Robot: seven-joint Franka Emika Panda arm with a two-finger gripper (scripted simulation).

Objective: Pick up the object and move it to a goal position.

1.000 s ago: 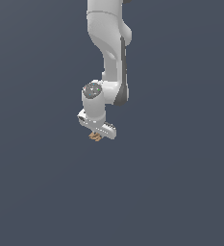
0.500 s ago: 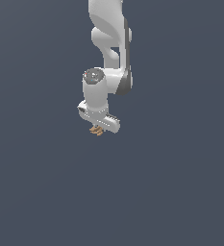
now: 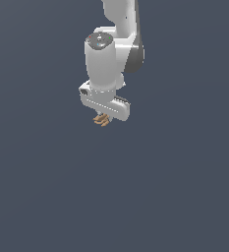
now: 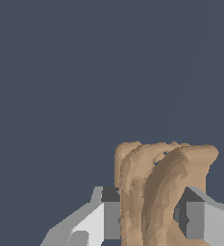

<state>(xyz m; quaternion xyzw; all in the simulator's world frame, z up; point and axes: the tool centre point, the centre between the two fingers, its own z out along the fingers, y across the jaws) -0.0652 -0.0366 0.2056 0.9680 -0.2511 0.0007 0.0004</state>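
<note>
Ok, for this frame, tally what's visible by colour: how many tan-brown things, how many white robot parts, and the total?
Tan-brown: 1, the lobed object, clamped between the gripper's fingers.
White: 1, the robot arm with its gripper.
Total: 2, against a plain dark grey background.

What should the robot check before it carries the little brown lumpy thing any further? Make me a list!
1. Is the object between the fingers? Ok: the wrist view shows a finger on each side of it.
2. Is the gripper shut on it? Ok: both fingers press against its sides.
3. Is the object off the ground? Ok, it seems: in the exterior view it hangs under the gripper, with nothing touching it below.
4. Is the grip firm enough? Cannot tell: the pictures do not show force.
5. Is the goal position known? Cannot tell: no marker shows in either view.
</note>
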